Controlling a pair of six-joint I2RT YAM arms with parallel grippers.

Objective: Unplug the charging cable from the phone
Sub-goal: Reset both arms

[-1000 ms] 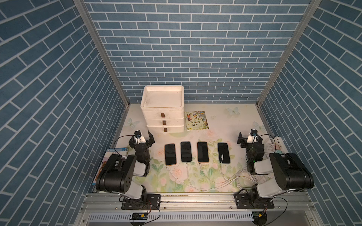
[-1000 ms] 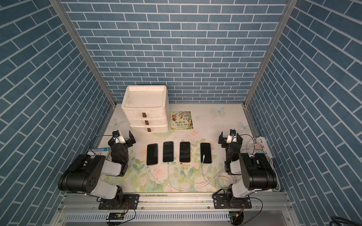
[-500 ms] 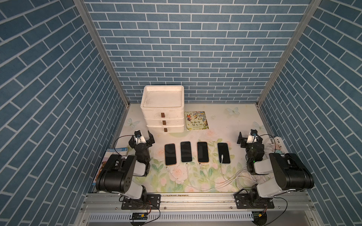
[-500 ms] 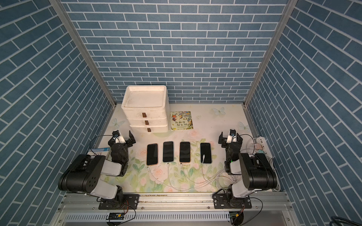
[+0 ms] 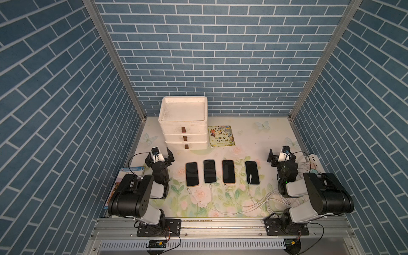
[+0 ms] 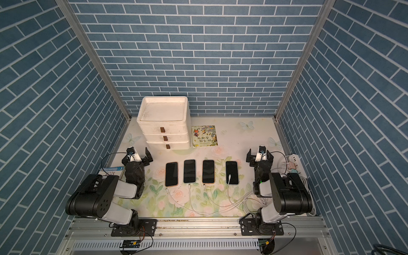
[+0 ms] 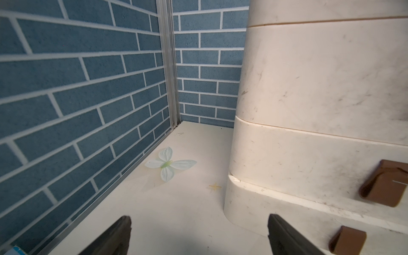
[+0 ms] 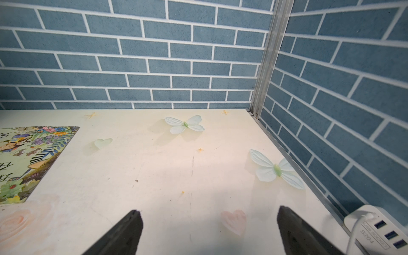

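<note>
So, both sets of jaws stand wide apart over bare table. The row of phones (image 5: 209,171) lies between the left gripper (image 5: 160,155) and right gripper (image 5: 282,155), touching neither. White cables (image 5: 250,177) trail off behind the jaws. The drawers (image 7: 309,88) sit just ahead of the left jaws.

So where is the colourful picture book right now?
In both top views the picture book lies flat near the back wall, just right of the white drawer unit.

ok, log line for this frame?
left pincer: open, empty | right pincer: open, empty | phones: four in row, untouched | unplug: not started
</note>
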